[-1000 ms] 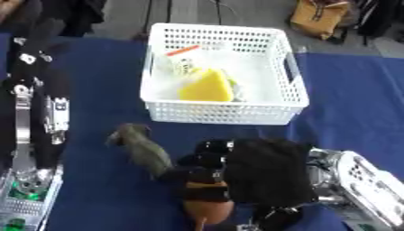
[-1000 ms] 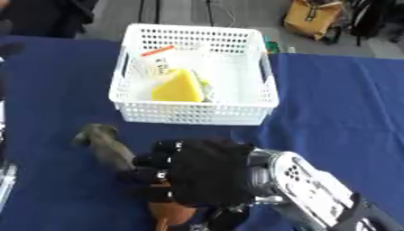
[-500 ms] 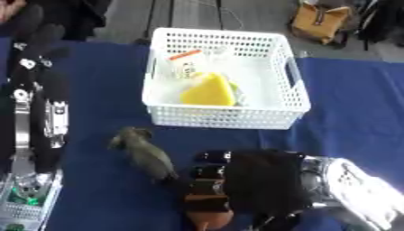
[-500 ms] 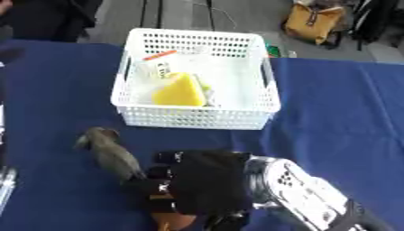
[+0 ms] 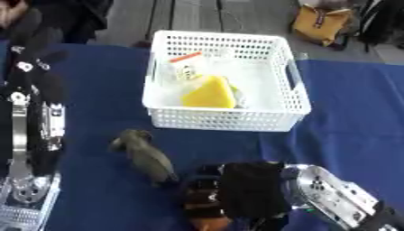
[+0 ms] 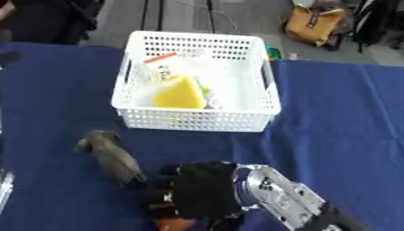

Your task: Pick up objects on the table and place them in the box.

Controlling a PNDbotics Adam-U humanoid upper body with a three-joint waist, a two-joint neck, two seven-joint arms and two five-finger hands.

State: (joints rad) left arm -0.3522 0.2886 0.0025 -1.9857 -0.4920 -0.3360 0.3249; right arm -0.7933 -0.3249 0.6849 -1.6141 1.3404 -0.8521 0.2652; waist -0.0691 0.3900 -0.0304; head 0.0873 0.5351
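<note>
A white basket (image 5: 229, 121) stands on the blue table, holding a yellow wedge (image 5: 209, 92) and a small pale packet with a red strip (image 5: 186, 66). In front of it a grey-olive elongated thing (image 5: 146, 157) lies on the cloth. My right hand (image 5: 246, 193), black, is palm down at the near edge. Its fingers curl over an orange-brown thing (image 5: 210, 222), which is mostly hidden under it. That hand sits just right of the grey thing's near end. My left arm (image 5: 31, 122) rises along the left edge, its hand dark and unclear.
The blue cloth (image 5: 347, 113) covers the table to the right of the basket. Bags (image 5: 322, 22) and dark shapes stand on the floor beyond the far edge. A metal part of my left arm (image 5: 24, 198) fills the lower left corner.
The whole picture has slid down a little, so the camera moved. My right hand stays over the orange-brown thing and sits slightly nearer the front edge. The grey thing has not moved.
</note>
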